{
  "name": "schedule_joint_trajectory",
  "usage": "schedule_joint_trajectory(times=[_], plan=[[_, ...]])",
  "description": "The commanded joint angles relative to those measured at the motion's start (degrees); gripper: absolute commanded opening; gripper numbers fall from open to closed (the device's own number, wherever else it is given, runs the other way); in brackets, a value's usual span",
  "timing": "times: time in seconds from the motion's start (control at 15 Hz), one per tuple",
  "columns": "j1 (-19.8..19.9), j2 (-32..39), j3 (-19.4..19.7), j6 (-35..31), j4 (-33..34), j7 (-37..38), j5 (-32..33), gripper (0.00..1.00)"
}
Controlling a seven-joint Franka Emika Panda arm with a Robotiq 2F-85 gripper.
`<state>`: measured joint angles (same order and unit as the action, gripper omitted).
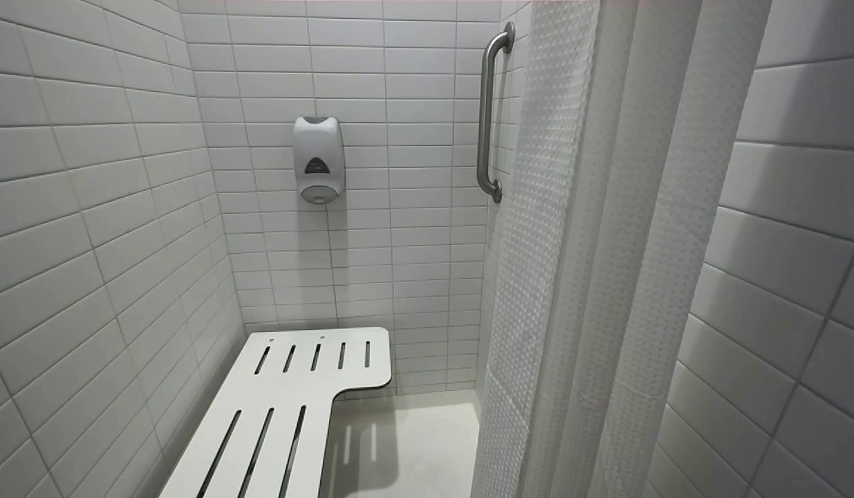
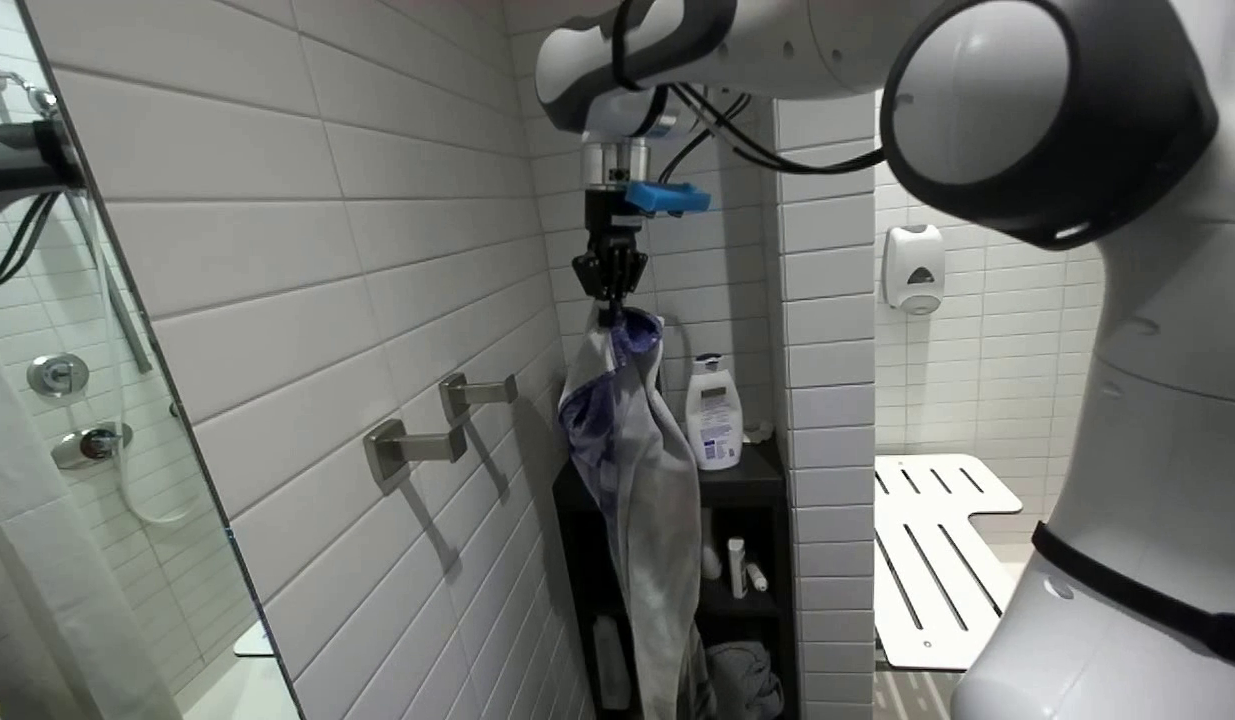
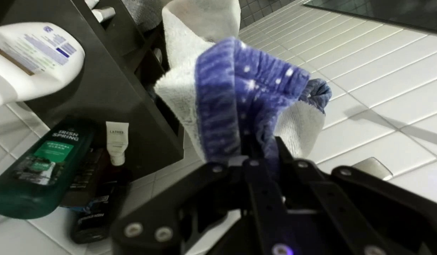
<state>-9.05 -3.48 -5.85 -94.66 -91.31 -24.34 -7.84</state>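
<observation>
Towel (image 2: 662, 490) dangles beneath the gripper (image 2: 609, 317), blue edge (image 3: 217, 106) pinched in nearly closed jaws; probably soft, limp, best held there.

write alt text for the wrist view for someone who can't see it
A black robot hand grips a white-and-purple towel beside a white tiled wall. At left, a dark shelf unit carries a white bottle, a green Irish Spring bottle and a white Lather tube.
</observation>
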Motion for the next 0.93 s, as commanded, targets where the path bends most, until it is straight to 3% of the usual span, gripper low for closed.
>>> schedule_joint_trajectory(times=[0.0, 0.4, 0.87], plan=[[-0.40, 6.17, -1.30, 2.16, 9.97, -2.85, -3.13, 0.03], [-1.38, 12.35, -4.81, 4.80, 21.39, -3.57, -2.42, 0.03], [-2.89, 16.98, -6.17, 10.19, 33.30, -3.39, -0.01, 0.03]])
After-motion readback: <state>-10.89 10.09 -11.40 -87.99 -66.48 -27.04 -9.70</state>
